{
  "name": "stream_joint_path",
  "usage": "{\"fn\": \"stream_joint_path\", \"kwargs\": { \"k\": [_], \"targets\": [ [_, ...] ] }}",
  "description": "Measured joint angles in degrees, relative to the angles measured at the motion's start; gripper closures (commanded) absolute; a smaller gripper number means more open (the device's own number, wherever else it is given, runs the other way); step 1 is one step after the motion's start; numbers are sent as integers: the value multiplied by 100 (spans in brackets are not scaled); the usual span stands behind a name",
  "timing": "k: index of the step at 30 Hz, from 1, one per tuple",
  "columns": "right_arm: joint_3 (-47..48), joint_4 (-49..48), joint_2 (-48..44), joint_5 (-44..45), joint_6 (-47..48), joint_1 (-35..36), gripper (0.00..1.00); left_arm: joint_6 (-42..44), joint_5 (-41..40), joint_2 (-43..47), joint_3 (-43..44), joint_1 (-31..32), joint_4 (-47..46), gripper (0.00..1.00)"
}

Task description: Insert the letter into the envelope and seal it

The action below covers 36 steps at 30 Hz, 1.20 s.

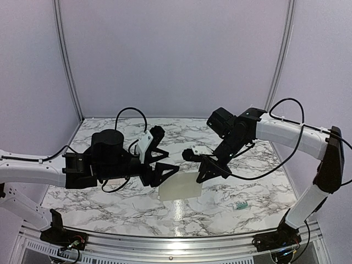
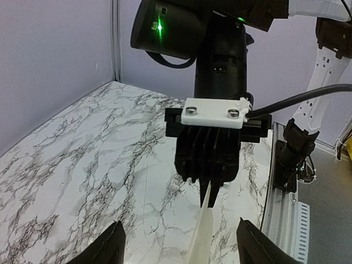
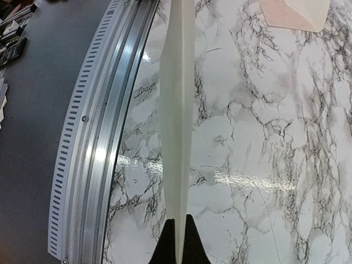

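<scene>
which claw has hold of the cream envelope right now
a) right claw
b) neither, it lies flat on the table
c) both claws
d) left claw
a: the right claw is shut on the edge of the envelope and holds it up on edge, while the left claw stands open, its fingers apart on either side of the paper and clear of it in the left wrist view.

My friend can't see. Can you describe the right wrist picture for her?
The right jaws are shut on the cream envelope, seen edge-on over the marble table. The pinkish letter lies at top right; a metal rail runs down the left.
</scene>
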State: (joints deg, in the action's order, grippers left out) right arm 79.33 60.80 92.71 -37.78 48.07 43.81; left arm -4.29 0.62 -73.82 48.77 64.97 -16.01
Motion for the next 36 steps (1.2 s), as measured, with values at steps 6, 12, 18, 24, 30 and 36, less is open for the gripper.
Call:
{"fn": "stream_joint_path", "kwargs": {
  "k": [6,12,18,24,30,36],
  "targets": [
    [229,192,-2,28,0,28,100,46,146,-800,761,105,457,34],
    [229,354,-28,46,17,31,100,125,129,-1023,774,146,820,51],
    [227,374,-157,85,20,31,100,238,214,-1088,927,146,1084,78],
    [227,376,-190,90,22,31,90,238,404,-1187,1054,149,1187,98],
    [212,326,-326,-105,-4,-192,56,168,313,-1143,1032,146,1165,100],
    [-688,-1132,-1425,-852,-859,-1445,38,-98,-201,-457,511,94,431,100]
  ]
}}
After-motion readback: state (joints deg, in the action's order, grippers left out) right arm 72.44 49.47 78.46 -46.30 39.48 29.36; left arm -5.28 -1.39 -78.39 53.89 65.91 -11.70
